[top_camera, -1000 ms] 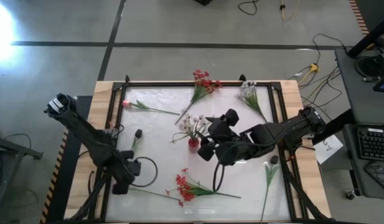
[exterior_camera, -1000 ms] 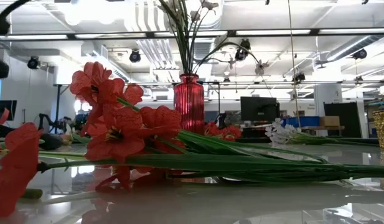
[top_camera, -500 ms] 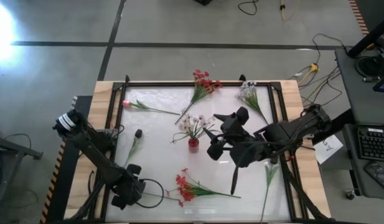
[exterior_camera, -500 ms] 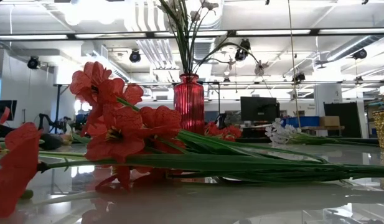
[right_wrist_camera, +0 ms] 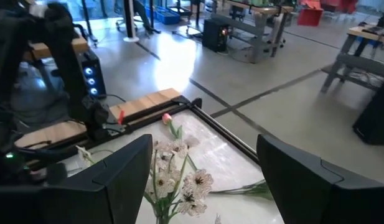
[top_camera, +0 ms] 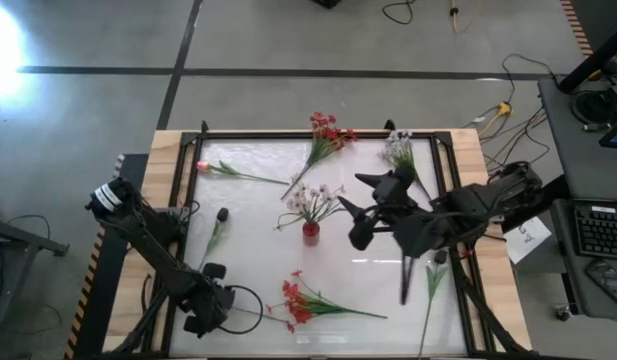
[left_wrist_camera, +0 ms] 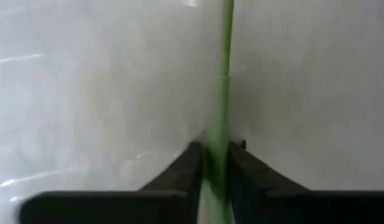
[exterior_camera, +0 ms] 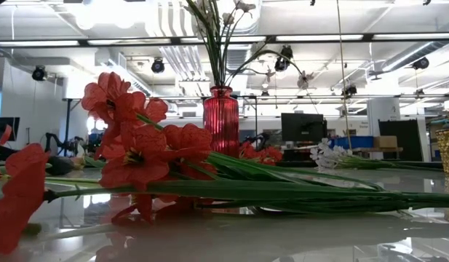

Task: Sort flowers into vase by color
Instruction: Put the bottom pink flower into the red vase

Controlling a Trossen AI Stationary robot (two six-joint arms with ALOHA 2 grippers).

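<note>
A red vase [top_camera: 310, 232] [exterior_camera: 220, 120] stands mid-table and holds white blossoms [top_camera: 313, 200] [right_wrist_camera: 179, 168]. A red-blossom spray [top_camera: 296, 302] [exterior_camera: 137, 156] lies on the table near its near edge. My left gripper [top_camera: 203, 312] [left_wrist_camera: 215, 152] is left of that spray's blossoms, closing on another flower's stalk. My right gripper [top_camera: 350, 202] [right_wrist_camera: 204, 162] hovers open above the table, just right of the vase, holding nothing. A pink bud [top_camera: 201, 166], a second red spray [top_camera: 328, 130] and a white spray [top_camera: 398, 150] lie along the far side. My left gripper is closing its two fingers on that separate flower's thin green stalk [left_wrist_camera: 218, 134], near the stalk's free end [top_camera: 233, 309]. The stalk runs along the fingers and out past their tips. The blossoms rest on the table.
Two dark-budded stems lie flat, one at the left [top_camera: 219, 222] and one at the right [top_camera: 435, 270]. A black frame [top_camera: 318, 134] borders the white table top, with wooden strips [top_camera: 163, 160] outside it. Bare table shows in front of the vase.
My right gripper has drawn away from the vase toward the table's right edge, staying open. My left gripper has moved a little toward the near edge and is now closing on the stalk. The flowers and vase have stayed in place.
</note>
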